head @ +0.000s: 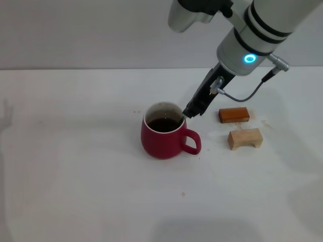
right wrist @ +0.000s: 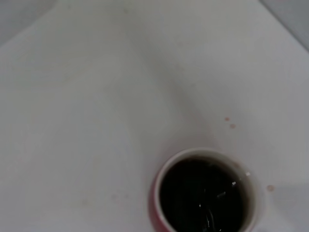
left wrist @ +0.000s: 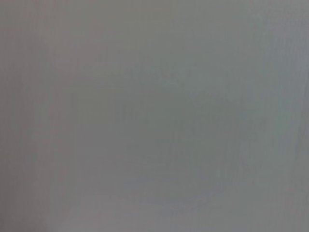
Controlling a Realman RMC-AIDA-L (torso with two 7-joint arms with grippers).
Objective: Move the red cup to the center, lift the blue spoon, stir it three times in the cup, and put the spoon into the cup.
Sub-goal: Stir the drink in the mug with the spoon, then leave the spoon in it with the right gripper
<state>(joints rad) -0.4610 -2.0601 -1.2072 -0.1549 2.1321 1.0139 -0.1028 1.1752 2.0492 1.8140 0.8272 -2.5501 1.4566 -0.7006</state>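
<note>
The red cup [head: 162, 143] stands near the middle of the white table, handle toward my right, with dark liquid inside. My right gripper [head: 191, 113] reaches down to the cup's right rim and is shut on the blue spoon [head: 182, 119]. Only a thin silver stretch of the spoon shows, slanting from the fingertips into the liquid; its handle is hidden in the fingers. In the right wrist view the cup's white rim [right wrist: 163, 173] shows from above, with glints in the dark liquid. My left gripper is out of view; its wrist view shows only blank grey.
An orange-brown wooden block [head: 233, 115] and a tan wooden block [head: 245, 138] lie to the right of the cup, close under my right arm. The white table [head: 75, 176] stretches to the left and front. Small drip spots [right wrist: 229, 122] mark the table near the cup.
</note>
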